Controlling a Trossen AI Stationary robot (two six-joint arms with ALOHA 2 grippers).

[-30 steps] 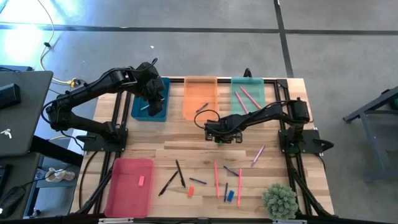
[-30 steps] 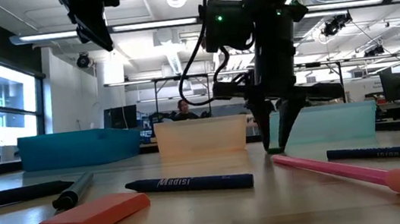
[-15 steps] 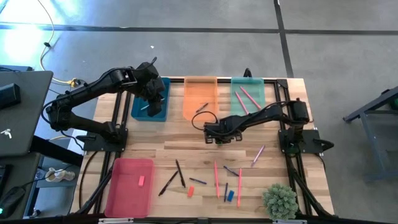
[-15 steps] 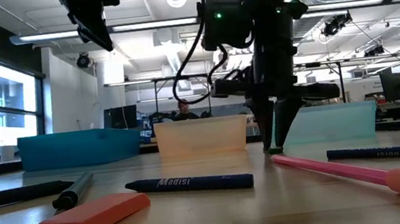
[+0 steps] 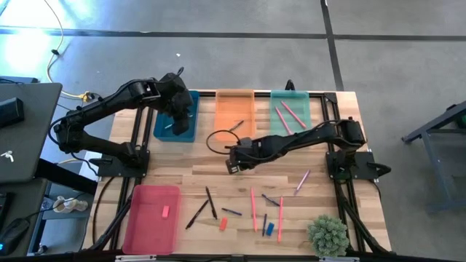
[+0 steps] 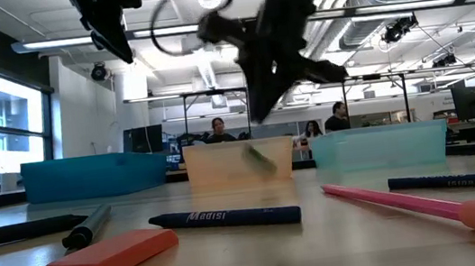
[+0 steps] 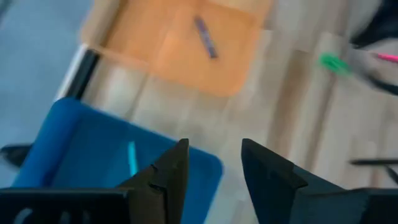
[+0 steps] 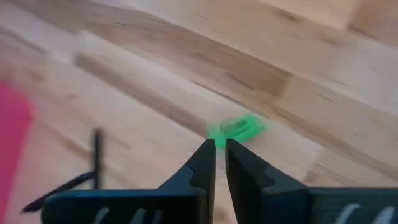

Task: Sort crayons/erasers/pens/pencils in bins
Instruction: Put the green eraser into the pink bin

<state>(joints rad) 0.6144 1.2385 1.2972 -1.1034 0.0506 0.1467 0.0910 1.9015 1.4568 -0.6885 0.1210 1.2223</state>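
- The right hand (image 5: 231,166) has swung from the middle of the bench (image 5: 182,164) toward its left side, and has risen off the wood in the low view.
- Its fingers (image 8: 202,163) are drawn almost together, leaving only a sliver of a gap.
- The green eraser (image 8: 236,129), which sat under those fingertips a moment ago, now shows blurred just past the tips. It seems to be in the air and not pinched between them.
- Whether it is carried or has slipped free I cannot tell; the gap looks too narrow to hold it.
- If it slipped, this pick probably needs redoing before the eraser can join the pink one in the pink-red bin (image 5: 142,218) at the near left corner.
- The left hand (image 5: 177,109) has not shifted. It hangs over the teal bin (image 5: 191,127) at the far left with its fingers apart and holding nothing.
- A pale stick (image 7: 132,157) lies in that bin below it.
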